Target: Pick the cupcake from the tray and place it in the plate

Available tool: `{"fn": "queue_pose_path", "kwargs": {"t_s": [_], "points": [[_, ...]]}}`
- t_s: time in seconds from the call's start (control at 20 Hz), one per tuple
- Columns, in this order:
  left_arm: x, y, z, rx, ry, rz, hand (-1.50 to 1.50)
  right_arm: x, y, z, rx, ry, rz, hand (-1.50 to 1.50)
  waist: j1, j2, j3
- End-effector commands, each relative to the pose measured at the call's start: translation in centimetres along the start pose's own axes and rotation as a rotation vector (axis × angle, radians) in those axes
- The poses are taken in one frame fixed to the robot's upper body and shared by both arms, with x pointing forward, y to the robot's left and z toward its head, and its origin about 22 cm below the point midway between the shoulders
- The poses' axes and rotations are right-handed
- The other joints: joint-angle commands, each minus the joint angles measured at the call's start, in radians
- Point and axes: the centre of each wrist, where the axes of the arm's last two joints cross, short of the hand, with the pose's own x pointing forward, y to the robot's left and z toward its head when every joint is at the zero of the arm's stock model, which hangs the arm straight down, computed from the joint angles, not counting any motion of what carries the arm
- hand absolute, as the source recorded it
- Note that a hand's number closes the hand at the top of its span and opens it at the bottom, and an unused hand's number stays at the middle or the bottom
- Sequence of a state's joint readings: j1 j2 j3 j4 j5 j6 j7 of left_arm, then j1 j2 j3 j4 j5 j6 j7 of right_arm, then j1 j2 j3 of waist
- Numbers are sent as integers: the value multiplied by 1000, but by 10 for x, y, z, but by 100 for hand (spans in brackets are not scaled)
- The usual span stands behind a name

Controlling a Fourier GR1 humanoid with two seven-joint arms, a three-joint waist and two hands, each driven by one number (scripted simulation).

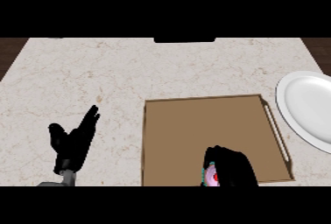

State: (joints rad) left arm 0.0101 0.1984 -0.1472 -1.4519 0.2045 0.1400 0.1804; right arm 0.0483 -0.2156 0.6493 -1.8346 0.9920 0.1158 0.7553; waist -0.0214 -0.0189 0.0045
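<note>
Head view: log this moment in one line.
right hand curled round cupcake at tray near edge | left hand open, resting | plate without cupcake

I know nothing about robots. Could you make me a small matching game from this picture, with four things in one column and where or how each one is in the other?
Things:
1. plate
2. tray
3. left hand
4. right hand

Places or states:
A. open, fingers up, over the counter at the left
B. curled round the cupcake, over the tray's near part
C. white, at the right edge
D. brown, in the middle

Pairs: 1-C, 2-D, 3-A, 4-B
</note>
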Motion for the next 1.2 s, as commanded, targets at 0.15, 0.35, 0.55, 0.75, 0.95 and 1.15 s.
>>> {"fn": "queue_pose_path", "kwargs": {"t_s": [0.15,0.35,0.55,0.75,0.95,1.15], "points": [[-11,1,5,11,58,23,0,-24,-19,74,-145,-450,-63,150,-30,3,-1],[-12,11,9,36,62,29,0,-42,-55,101,-375,-484,-137,150,-41,2,-1],[-6,14,7,14,45,29,0,-64,-67,114,-503,-404,-264,150,-31,10,0],[-17,6,11,18,36,17,0,-72,-75,114,-593,-302,-430,150,-14,16,-1],[-9,2,3,-12,36,9,0,-91,-72,93,-638,-237,-513,150,5,21,1],[-16,6,9,-23,45,12,0,-112,-87,74,-724,-214,-595,150,17,21,3]]}}
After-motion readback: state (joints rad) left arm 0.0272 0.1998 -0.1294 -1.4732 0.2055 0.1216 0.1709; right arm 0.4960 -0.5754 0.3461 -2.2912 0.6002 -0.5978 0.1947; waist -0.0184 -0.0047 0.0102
